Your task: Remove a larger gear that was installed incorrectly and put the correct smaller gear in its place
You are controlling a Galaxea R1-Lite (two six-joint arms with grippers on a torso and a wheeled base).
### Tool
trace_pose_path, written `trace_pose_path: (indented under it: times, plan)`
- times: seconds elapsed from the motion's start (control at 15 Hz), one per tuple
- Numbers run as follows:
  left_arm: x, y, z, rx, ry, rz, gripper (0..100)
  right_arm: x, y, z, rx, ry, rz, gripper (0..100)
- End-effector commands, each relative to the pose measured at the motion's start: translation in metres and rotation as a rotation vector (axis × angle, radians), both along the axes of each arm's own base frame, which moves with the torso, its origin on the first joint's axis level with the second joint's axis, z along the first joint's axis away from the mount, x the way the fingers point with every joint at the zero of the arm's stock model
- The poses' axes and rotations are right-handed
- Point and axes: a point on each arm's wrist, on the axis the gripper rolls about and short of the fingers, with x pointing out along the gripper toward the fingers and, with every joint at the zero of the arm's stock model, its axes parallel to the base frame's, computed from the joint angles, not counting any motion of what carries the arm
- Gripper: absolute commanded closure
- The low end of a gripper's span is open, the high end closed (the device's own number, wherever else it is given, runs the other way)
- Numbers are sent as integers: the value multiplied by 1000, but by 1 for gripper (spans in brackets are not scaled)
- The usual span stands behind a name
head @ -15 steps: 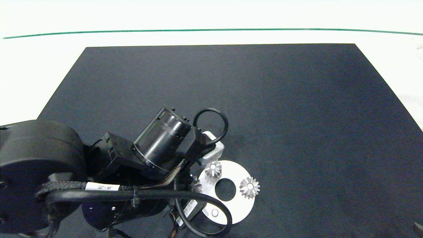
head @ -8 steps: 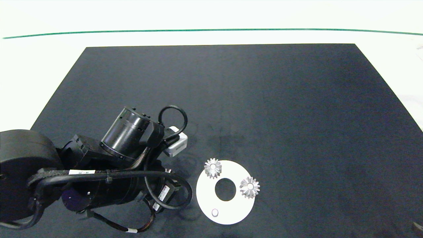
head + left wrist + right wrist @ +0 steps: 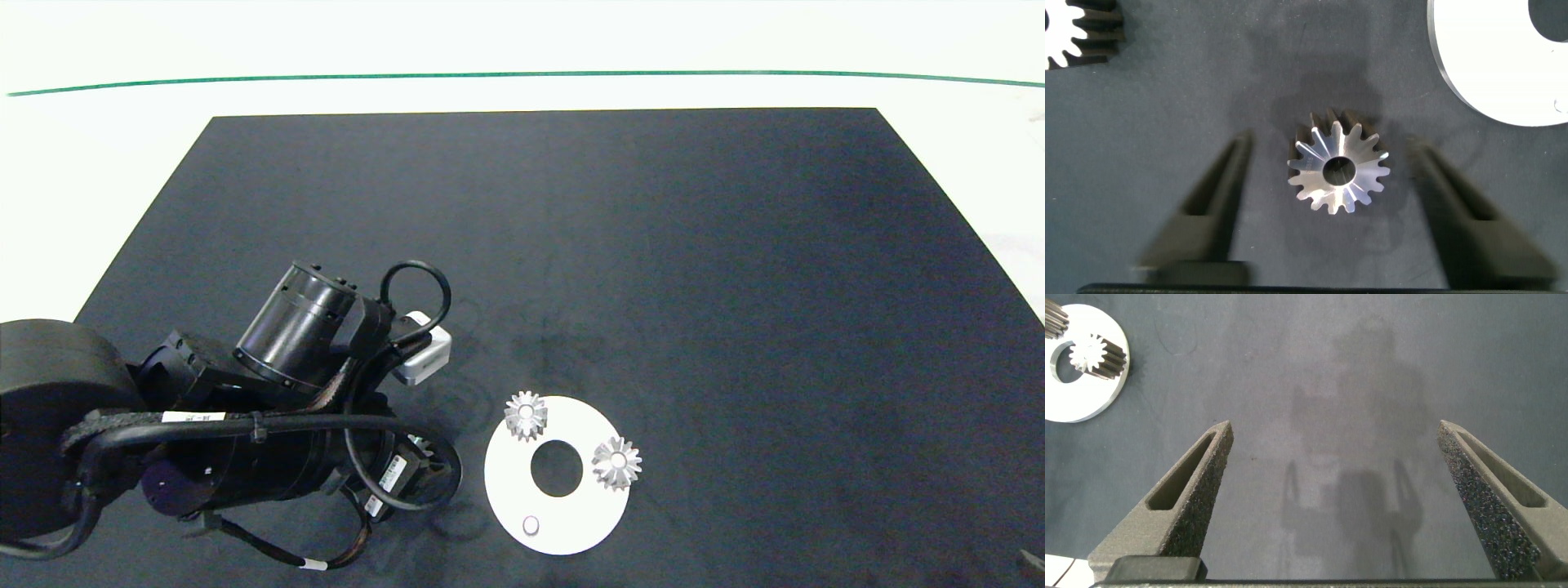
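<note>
The larger gear [image 3: 1337,170], silver with long pointed teeth, lies flat on the black mat [image 3: 571,245]. My left gripper [image 3: 1329,143] hangs over it, open, one finger on each side and neither touching it. The smaller gear [image 3: 1069,37], with a bright face and stubby teeth, lies on the mat a little way off. In the head view the left arm [image 3: 245,408] covers both gears, left of the white disc [image 3: 571,531]. My right gripper [image 3: 1335,425] is open over bare mat, holding nothing.
Two silver pointed-tooth gears [image 3: 526,415] [image 3: 616,463] sit on the white disc around its centre hole, and a small round peg [image 3: 531,525] stands near its front edge. The right wrist view shows the disc [image 3: 1078,400] far off.
The left arm has pulled back to the left, off the white disc. The gear that showed at the disc's left edge a second ago is no longer there.
</note>
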Motion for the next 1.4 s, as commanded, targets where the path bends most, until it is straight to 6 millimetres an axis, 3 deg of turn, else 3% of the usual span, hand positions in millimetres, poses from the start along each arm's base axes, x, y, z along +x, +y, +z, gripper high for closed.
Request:
trace_pose_path:
  times: [0.07, 0.33, 0.47, 0.67, 0.87, 1.0, 1.2, 1.4]
  plan:
    - [13, -5, 32, -41, -104, -16, 0, 0, 0, -2, 0, 5, 3, 0]
    - [86, -1, 70, -82, -136, 157, 0, 0, 0, -3, -1, 8, 3, 0]
    - [107, 5, 68, -145, -98, 277, 0, 0, 0, -3, -1, 5, 3, 0]
    - [127, 39, 52, -122, -57, 405, 0, 0, 0, -3, -2, 3, 4, 0]
    - [133, 66, 51, -111, -56, 481, 0, 0, 0, -3, -3, 6, 4, 0]
    - [128, 73, 52, -97, -30, 500, 0, 0, 0, -3, -3, 8, 4, 0]
    - [109, 76, 58, -90, 30, 522, 0, 0, 0, -4, -3, 9, 4, 0]
    - [92, 64, 64, -134, 27, 509, 0, 0, 0, -4, -3, 9, 4, 0]
